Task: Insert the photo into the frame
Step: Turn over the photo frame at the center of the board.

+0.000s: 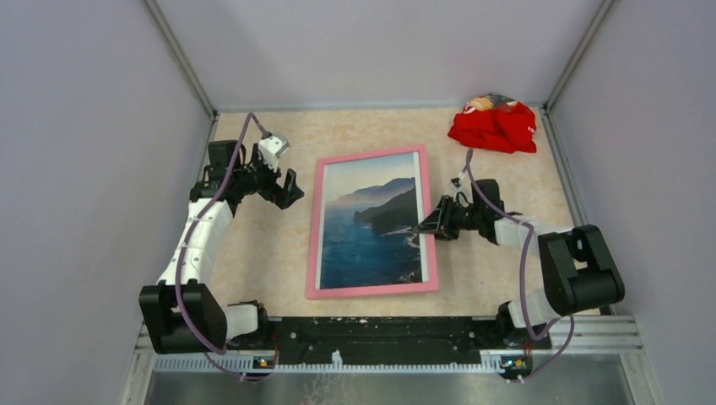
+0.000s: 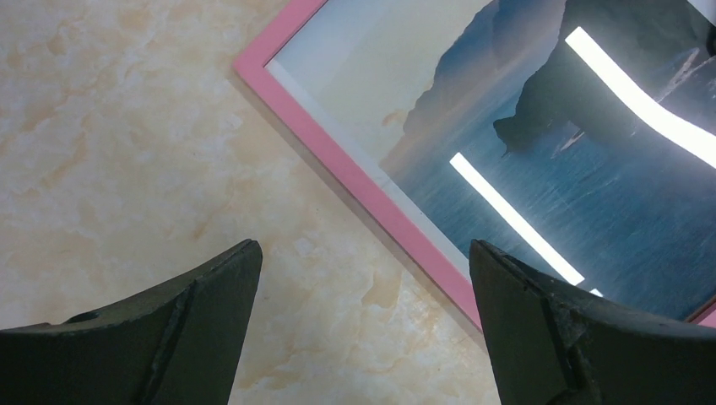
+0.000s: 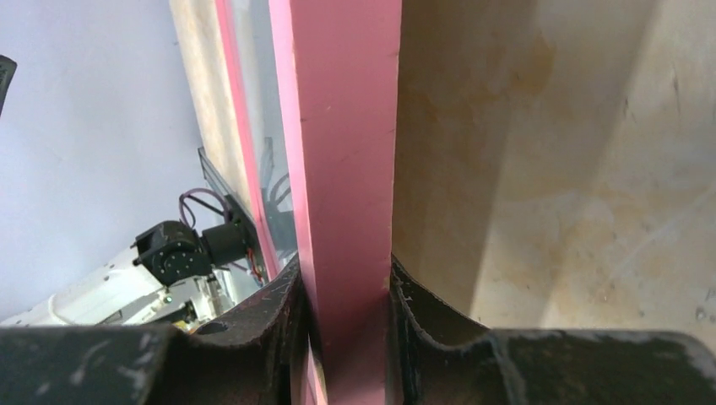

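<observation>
The pink frame lies face up in the middle of the table, and the sea-and-mountain photo shows inside it. My right gripper reaches in from the right and is opening around the frame's right rail. In the right wrist view that pink rail runs up between the two dark fingers of my right gripper. My left gripper hangs open beside the frame's upper left corner and holds nothing. Its wrist view shows my left gripper over bare table, with the frame and the glossy photo just beyond.
A crumpled red cloth lies in the far right corner. Pale walls close in the marbled table on the left, right and back. The arms' mounting rail runs along the near edge.
</observation>
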